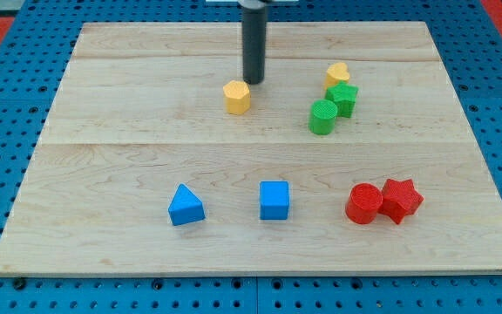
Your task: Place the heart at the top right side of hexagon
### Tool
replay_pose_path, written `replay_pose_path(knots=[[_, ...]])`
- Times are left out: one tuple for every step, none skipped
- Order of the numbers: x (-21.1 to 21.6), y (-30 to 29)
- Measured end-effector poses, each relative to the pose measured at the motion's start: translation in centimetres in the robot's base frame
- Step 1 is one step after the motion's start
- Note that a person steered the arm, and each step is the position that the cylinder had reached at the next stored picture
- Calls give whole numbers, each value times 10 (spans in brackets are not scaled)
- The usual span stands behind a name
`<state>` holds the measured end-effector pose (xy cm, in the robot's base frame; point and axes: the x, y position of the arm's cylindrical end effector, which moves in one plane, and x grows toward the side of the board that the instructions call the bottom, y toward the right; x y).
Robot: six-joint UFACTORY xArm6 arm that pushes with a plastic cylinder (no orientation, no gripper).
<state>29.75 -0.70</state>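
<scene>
Yellow is the colour that matters here: the yellow heart has to end up at the top right of the yellow hexagon, and right now it's well off to the view's right of it, only a bit higher up the board.

My tip is moving just above and a hair right of the hexagon, very near it; I can't tell if it's actually touching. That's basically the spot where the heart should go. So the heart lies to the view's right of my tip, at roughly the same height or slightly higher, with bare wood between them.

That's the awkward bit, I reckon. To push the heart leftward I'd need to be on its far right side, so my guess is the tip has to loop round it first, probably over the top.

Also worth noting: the heart is sitting right against the green star, with the green cylinder just below-left of that. A sloppy push could drag those along.

No gripper on this rig, just the rod, so nothing opens or closes and nothing is held.

The blue and red blocks along the bottom are well apart from all this.
</scene>
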Motion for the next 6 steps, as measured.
replay_pose_path(knots=[[-51, 87], [-14, 198], [21, 146], [9, 24], [0, -48], [-32, -23]])
